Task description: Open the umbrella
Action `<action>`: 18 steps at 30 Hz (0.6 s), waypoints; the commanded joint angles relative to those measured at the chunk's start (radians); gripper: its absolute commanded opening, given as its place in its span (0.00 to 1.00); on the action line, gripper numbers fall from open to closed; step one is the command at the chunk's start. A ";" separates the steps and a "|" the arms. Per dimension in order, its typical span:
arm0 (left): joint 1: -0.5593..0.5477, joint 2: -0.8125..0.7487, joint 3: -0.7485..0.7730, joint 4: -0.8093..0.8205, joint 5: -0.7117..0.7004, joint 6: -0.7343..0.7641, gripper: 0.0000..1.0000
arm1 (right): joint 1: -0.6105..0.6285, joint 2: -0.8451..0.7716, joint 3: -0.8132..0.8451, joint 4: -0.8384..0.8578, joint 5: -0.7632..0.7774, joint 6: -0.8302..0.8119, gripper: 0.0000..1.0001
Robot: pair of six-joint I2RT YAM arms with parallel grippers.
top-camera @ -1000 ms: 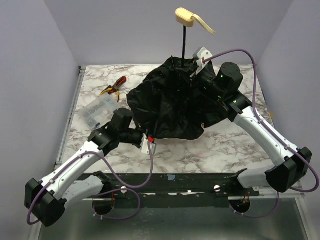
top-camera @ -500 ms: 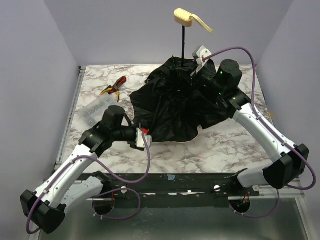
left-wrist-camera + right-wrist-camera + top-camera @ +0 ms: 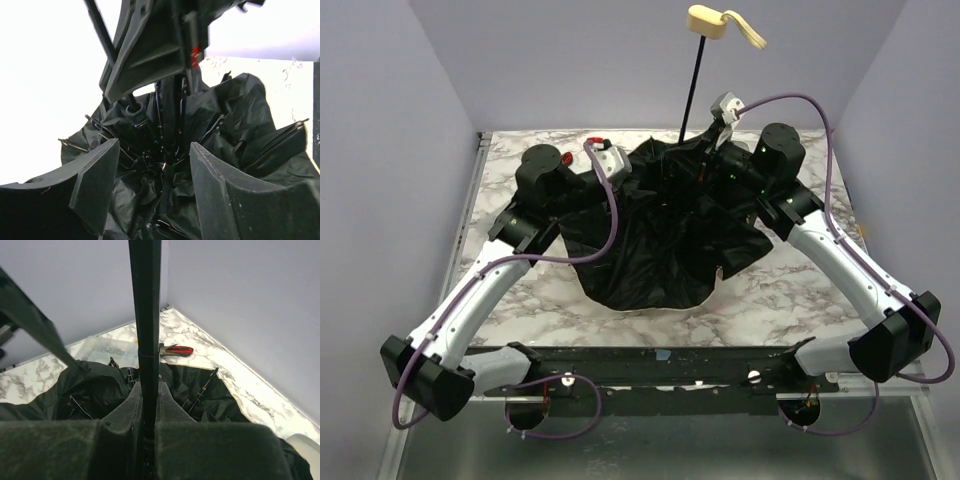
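Observation:
The umbrella (image 3: 650, 250) lies upside down on the marble table (image 3: 790, 290), its black underside and ribs facing up. Its thin black shaft (image 3: 692, 90) rises from the hub to the beige handle (image 3: 708, 20) and strap. My right gripper (image 3: 712, 135) is shut on the shaft (image 3: 145, 315) just above the canopy, as the right wrist view shows (image 3: 146, 405). My left gripper (image 3: 638, 168) hangs at the back left of the canopy. Its jaws (image 3: 152, 185) are open over the crumpled fabric and ribs near the hub (image 3: 160, 165), with nothing clamped between them.
Red-handled pliers (image 3: 176, 350) and a clear plastic box (image 3: 107, 347) lie on the table beyond the canopy's left side; my left arm (image 3: 510, 270) covers them from above. Grey walls close in the back and both sides.
My left gripper opened and swung from the canopy's near edge up to its back left. The canopy spread flatter and the shaft rose and leaned to the right.

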 commanded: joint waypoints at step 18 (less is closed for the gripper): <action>0.176 0.009 -0.166 -0.138 -0.056 0.300 0.66 | 0.002 -0.042 0.024 -0.028 0.095 0.138 0.00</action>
